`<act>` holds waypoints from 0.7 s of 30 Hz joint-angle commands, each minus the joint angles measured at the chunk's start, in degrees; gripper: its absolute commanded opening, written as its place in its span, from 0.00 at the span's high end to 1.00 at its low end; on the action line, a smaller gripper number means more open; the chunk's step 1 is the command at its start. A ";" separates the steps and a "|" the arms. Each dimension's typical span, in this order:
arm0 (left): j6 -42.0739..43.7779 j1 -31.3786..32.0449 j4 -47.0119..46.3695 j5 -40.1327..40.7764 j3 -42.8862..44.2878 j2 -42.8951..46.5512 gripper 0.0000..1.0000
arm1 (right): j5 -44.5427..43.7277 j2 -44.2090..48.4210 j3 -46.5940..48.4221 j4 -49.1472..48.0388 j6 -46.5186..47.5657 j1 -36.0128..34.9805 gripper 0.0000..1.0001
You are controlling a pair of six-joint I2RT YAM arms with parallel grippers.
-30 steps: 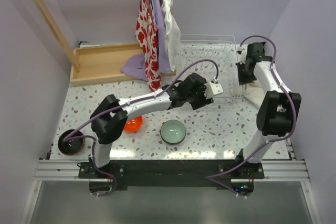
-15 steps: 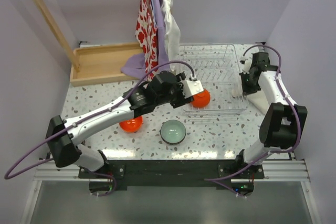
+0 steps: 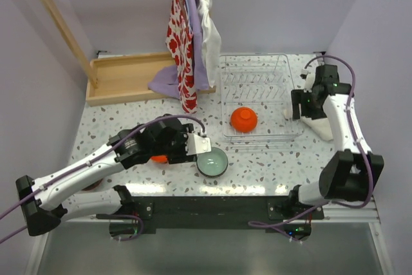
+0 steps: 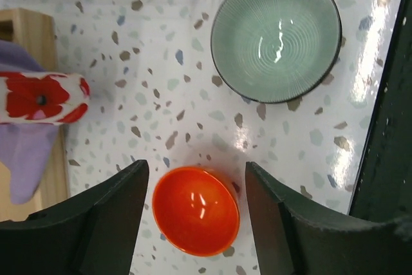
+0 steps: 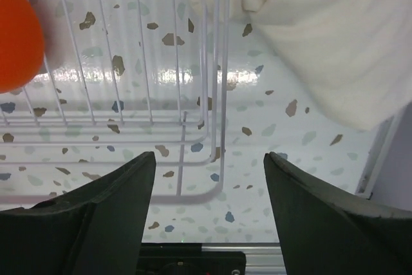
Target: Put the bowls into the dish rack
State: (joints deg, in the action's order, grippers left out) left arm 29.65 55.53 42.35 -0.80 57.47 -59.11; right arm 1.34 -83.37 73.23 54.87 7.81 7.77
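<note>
An orange-red bowl (image 4: 196, 210) sits upright on the speckled table below my left gripper (image 4: 196, 218), whose open fingers (image 4: 109, 223) flank it without touching. From above, this bowl (image 3: 161, 158) peeks out under the left gripper (image 3: 183, 147). A mint green bowl (image 3: 212, 161) (image 4: 277, 35) stands just to its right. A second orange-red bowl (image 3: 244, 119) (image 5: 16, 37) lies upside down in the white wire dish rack (image 3: 257, 88). My right gripper (image 3: 297, 109) (image 5: 209, 210) hangs open over the rack's near right corner (image 5: 212, 146), holding nothing.
A white cloth (image 3: 318, 120) (image 5: 322, 30) lies right of the rack. A wooden tray (image 3: 125, 78) with purple fabric sits at the back left. Red-flowered and white cloths (image 3: 187, 37) hang over the back middle. The table's front edge (image 4: 393, 127) is close to the bowls.
My left arm pulled back from the rack to the front left, leaving an orange-red bowl in the rack. The right gripper has opened and moved slightly nearer along the rack's right side.
</note>
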 commanded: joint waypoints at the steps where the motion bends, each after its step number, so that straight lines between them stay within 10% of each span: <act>1: 1.55 -0.33 7.66 0.62 -3.23 0.92 0.34 | -3.10 9.09 3.50 3.31 1.15 -0.12 0.26; 21: -11.45 -9.20 -2.09 6.69 -10.62 -14.62 0.45 | -1.43 16.14 10.09 10.70 -1.84 -0.04 0.23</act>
State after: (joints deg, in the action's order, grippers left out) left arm 20.86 48.66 43.27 4.80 47.83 -71.75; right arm -0.10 -67.22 82.28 64.97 7.25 7.79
